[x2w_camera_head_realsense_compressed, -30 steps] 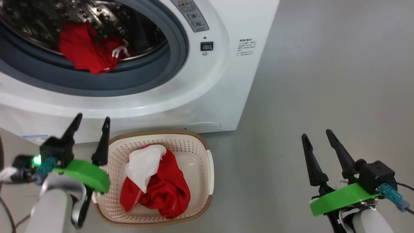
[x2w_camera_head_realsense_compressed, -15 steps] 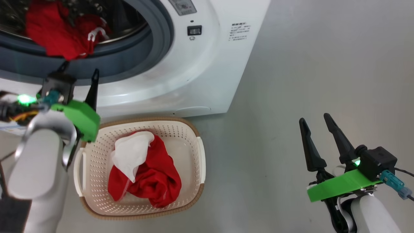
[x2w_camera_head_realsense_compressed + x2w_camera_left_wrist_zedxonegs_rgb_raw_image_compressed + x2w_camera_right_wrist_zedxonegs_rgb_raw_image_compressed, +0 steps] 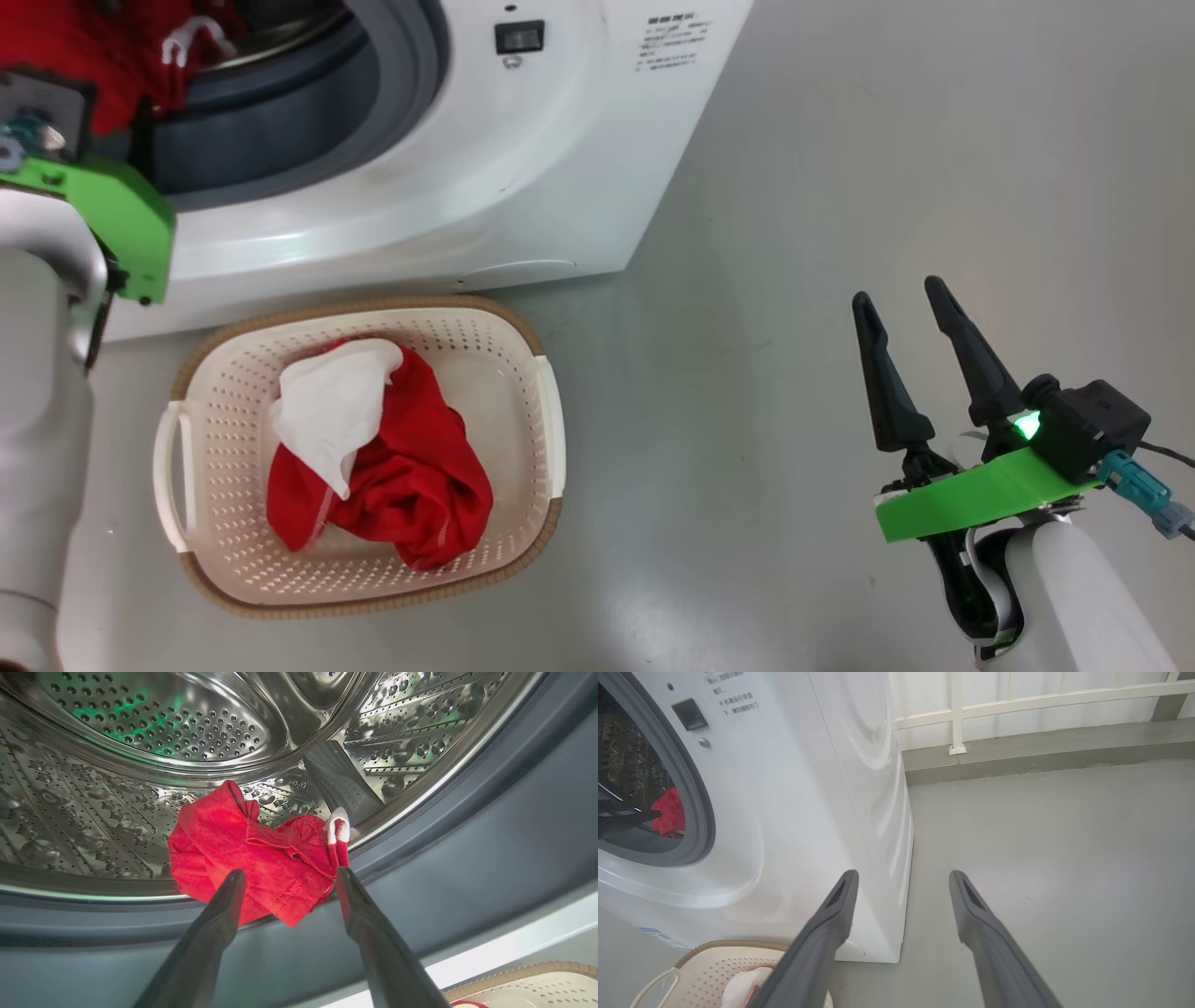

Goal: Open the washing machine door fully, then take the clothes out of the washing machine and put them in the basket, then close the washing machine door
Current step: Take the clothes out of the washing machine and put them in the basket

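The white washing machine [image 3: 523,187] stands with its mouth uncovered; its door is out of view. A red garment [image 3: 261,858] with white trim lies at the front of the steel drum [image 3: 187,732], draped onto the grey gasket [image 3: 467,858]. My left gripper [image 3: 289,871] is open at the drum mouth, its fingertips just short of that garment on either side. The cream basket [image 3: 233,392] sits on the floor below the machine and holds a red garment [image 3: 411,485] and a white cloth [image 3: 327,411]. My right gripper [image 3: 896,289] hangs open over the floor, holding nothing.
Grey floor [image 3: 840,140] stretches to the right of the machine. A white railing [image 3: 1017,700] and a low kerb run along the back wall. My left forearm [image 3: 37,420] stands close to the basket's left handle.
The camera has shifted, so machine and basket sit further left in the picture. My left gripper moved from beside the basket to the drum mouth. The right gripper has kept its pose.
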